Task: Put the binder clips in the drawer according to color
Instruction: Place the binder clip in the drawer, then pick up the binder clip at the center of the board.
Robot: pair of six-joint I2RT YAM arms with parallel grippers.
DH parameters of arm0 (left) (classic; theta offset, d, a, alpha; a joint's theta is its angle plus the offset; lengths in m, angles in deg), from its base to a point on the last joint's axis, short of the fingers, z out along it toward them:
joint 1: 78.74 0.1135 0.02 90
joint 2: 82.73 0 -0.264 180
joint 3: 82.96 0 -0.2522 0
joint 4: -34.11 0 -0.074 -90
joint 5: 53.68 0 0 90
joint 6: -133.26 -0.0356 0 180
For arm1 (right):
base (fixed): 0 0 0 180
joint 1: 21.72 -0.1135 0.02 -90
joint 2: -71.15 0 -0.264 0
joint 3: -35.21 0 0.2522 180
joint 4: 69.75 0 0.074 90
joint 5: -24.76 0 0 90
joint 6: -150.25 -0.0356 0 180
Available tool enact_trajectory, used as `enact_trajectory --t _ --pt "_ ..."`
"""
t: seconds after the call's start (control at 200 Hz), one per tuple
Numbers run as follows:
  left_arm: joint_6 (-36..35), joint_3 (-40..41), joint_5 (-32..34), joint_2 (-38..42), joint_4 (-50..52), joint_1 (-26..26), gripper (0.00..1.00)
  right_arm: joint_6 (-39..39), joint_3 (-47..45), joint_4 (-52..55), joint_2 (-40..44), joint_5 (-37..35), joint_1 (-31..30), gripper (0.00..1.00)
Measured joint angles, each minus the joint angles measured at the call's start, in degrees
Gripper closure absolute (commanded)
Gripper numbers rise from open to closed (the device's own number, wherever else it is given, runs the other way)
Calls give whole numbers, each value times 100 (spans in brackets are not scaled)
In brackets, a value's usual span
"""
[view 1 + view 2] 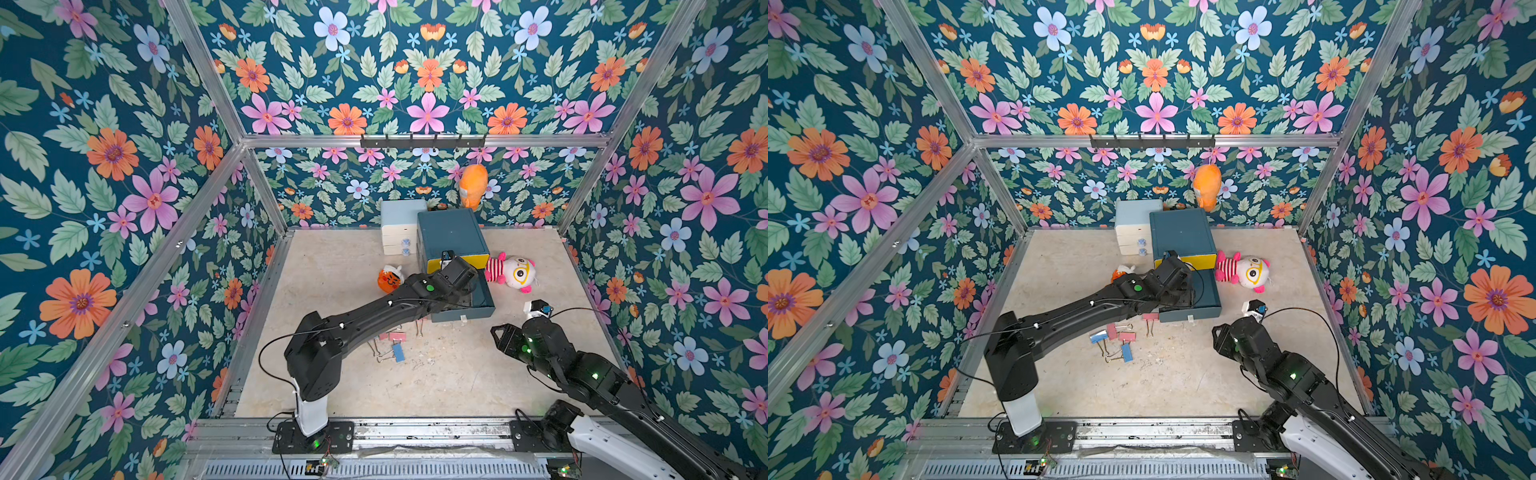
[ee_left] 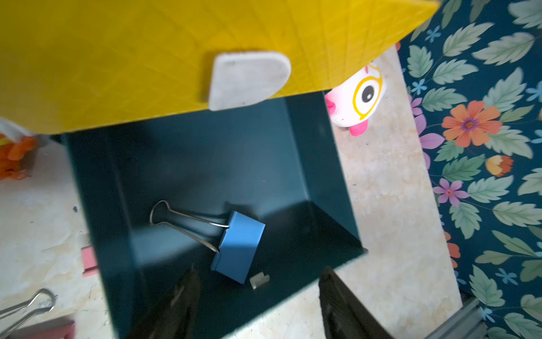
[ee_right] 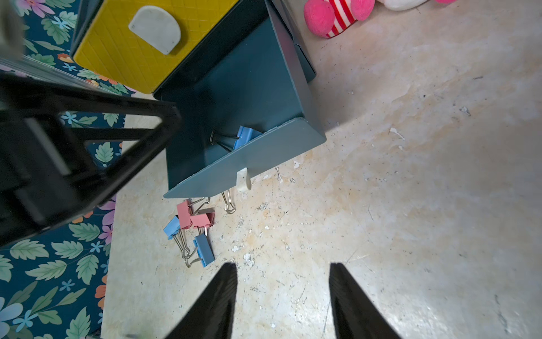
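Hovering with the left hand (image 2: 259, 299) over the pulled-out drawer (image 2: 205, 164), fingers spread wide, pinching nothing. Directly below that hand, just past the fingertips, on the drawer floor: one blue clip (image 2: 239, 245), lying on its side, touching neither finger.

Holding the right hand (image 3: 283, 293) spread as well, empty, above bare surface (image 3: 410, 176). Off to the left-arm side of that right hand, well apart from it and near the drawer front: a loose heap of pink and blue clips (image 3: 193, 226) with wire handles crossed. Just beside the drawer front, seen in a top view: one more pink clip (image 1: 1150, 316).

Probably light, stiff and springy, judging by the painted metal bodies and thin wire loops. Likely slick on the flat faces, so prone to skating or pivoting under an off-centre pinch. Best taken across the two flat sides of the body, squarely. Better not by the loops: floppy, apt to fold and swing. Expect snagging in the heap, with a neighbour dragged along by a hooked handle. Easiest to begin with the outlying blue clip (image 3: 205, 249), nearest the right hand's fingertips. Hardly fragile; safe to let fall from low over the drawer. Worth keeping pink away from the blue already inside.
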Motion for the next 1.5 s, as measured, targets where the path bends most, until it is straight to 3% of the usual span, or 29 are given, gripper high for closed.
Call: enact_trajectory --t 0.27,0.595,0.89,1.16,1.5 --pt "610 1945 623 1829 11 -271 27 68 28 -57 -63 55 -7 47" --pt "1764 3816 688 2107 516 -560 23 136 -42 -299 -205 240 -4 47" --pt "2374 4262 542 1467 26 -592 22 133 -83 -398 -168 278 -7 47" --pt "2868 4588 551 1338 -481 -505 28 131 -149 -424 -133 280 -9 47" --pt "2951 4575 944 1137 -605 -452 49 131 -184 -459 -120 297 -9 47"
